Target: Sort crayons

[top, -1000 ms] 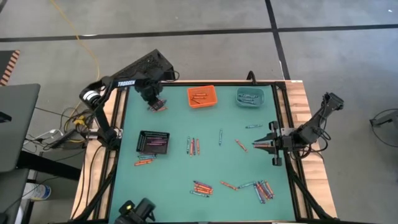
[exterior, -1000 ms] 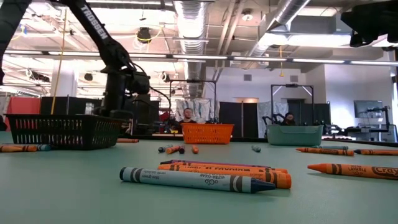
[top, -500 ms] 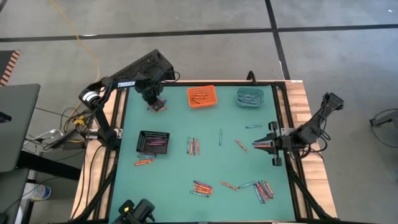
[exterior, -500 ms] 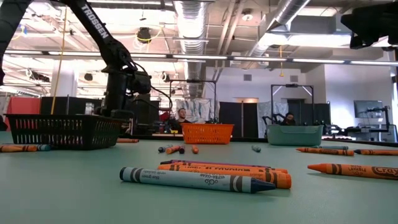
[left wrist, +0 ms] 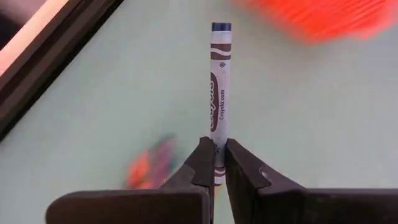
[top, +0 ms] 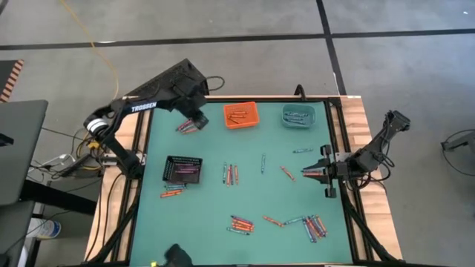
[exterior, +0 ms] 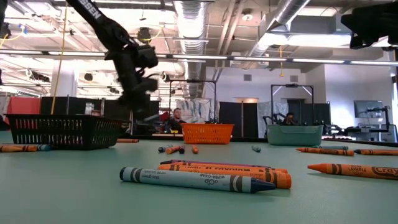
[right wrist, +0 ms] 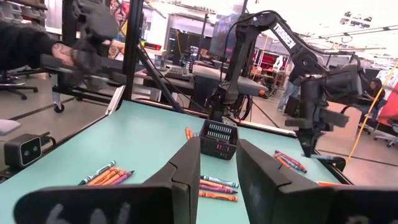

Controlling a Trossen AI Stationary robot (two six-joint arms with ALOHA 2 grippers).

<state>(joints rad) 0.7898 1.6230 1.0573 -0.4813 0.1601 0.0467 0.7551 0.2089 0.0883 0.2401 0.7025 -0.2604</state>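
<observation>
My left gripper [top: 197,119] hangs over the table's far left part, between a small pile of crayons [top: 185,127] and the orange bin [top: 240,114]. It is shut on one crayon [left wrist: 219,93] with a pale wrapper and a dark blue end. In the low view the left gripper [exterior: 142,113] is well above the table. The teal bin [top: 298,115] stands at the far right and the black bin [top: 183,168] at the left. My right gripper [top: 306,173] waits at the right edge, open, its fingers level with nothing between them. My left gripper pinches the crayon's near end [left wrist: 216,163] between its two fingers. The crayon lies across the fingers and sticks out forward past their tips. The fingers slant down from the table's far left. The crayon is lifted clear of the table.
Loose crayons [top: 171,193] lie in groups on the green table: at the middle [top: 231,174], near the front [top: 241,223], at the front right [top: 314,225] and beside the black bin. A few more lie singly at the right [top: 287,173]. People sit in the room beyond.
My left gripper has risen from the small crayon pile at the far left and gone a little toward the orange bin, tipping to a less steep slant. The crayon it holds has come up clear of the table. The rest of the pile has stayed.
</observation>
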